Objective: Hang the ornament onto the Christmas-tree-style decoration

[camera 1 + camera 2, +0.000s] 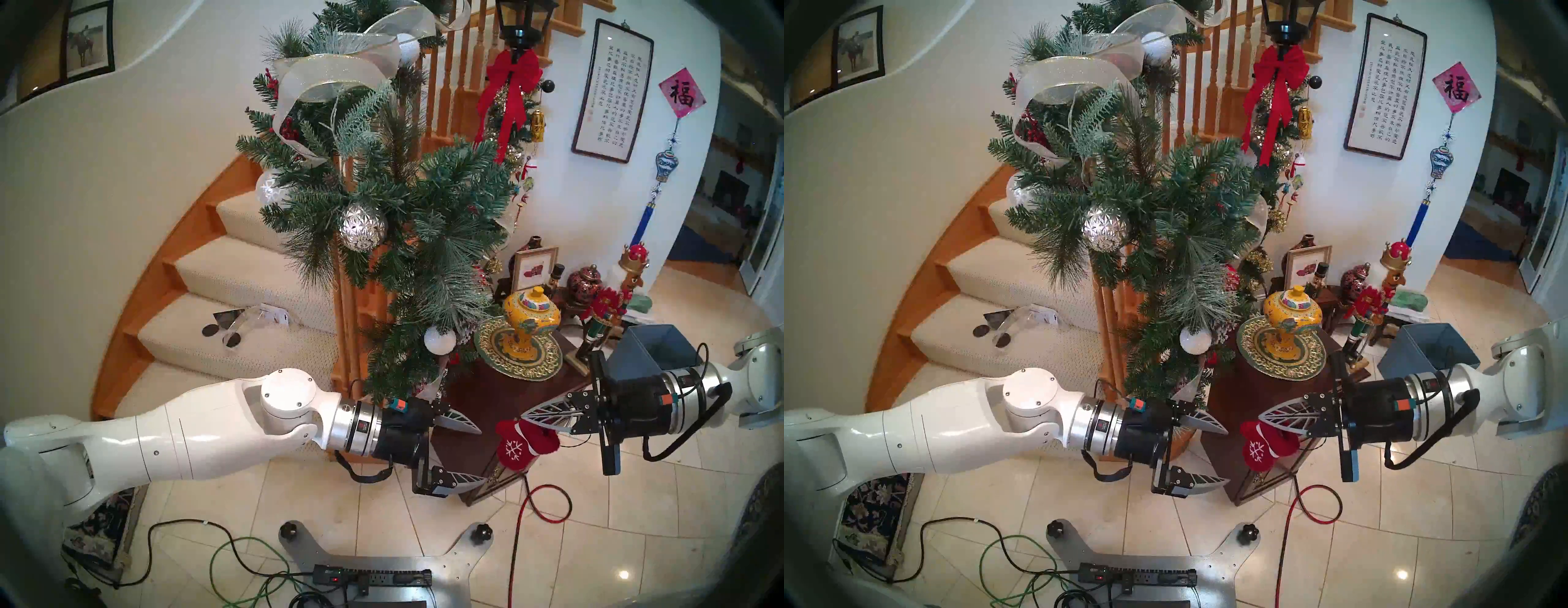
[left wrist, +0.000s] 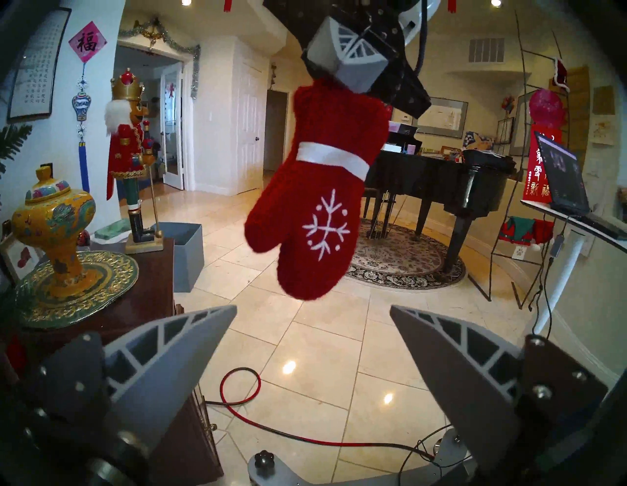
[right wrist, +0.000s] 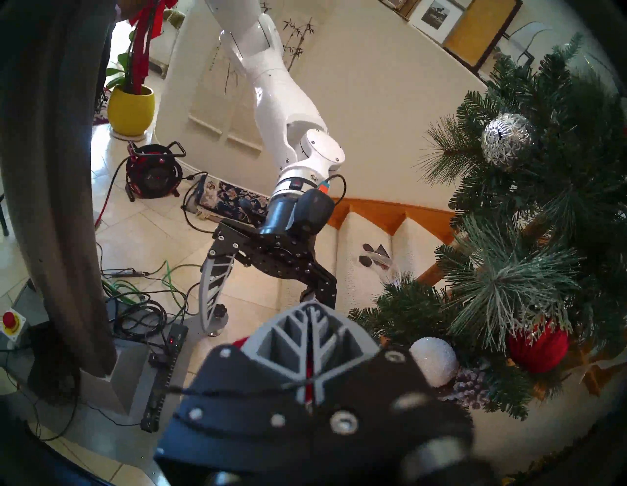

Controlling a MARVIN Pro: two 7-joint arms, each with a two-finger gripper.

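So the right gripper [image 1: 528,418] has its two fingers pinched tight together on the cuff end of the red mitten [image 1: 522,443], and the mitten just dangles below the tips, thumb side toward the other arm. The left gripper [image 1: 477,454] faces it from just beside with its fingers spread wide and nothing between them. The two aren't touching.

From the head cameras you get the whole layout: the green garland [image 1: 382,204] runs down the stair railing, silver ball [image 1: 362,226] in the middle, white ball [image 1: 440,339] near the bottom end, and the mitten hangs well below and to the right of all that, over the edge of the dark wooden side table [image 1: 471,395] with the yellow jar [image 1: 530,316] on it.

The left wrist camera is where the mitten really shows: white snowflake, white cuff stripe, hanging straight down from the closed tips at the top of the view, with a piano and a nutcracker [image 2: 130,152] behind. All of that but the piano reads from the head too.

The right wrist view barely shows the mitten, only a sliver of red between and beside its own closed fingers. What it does give you is the garland's lower end close by on the right, including a red ball [image 3: 537,344] tucked under the frosted needles.
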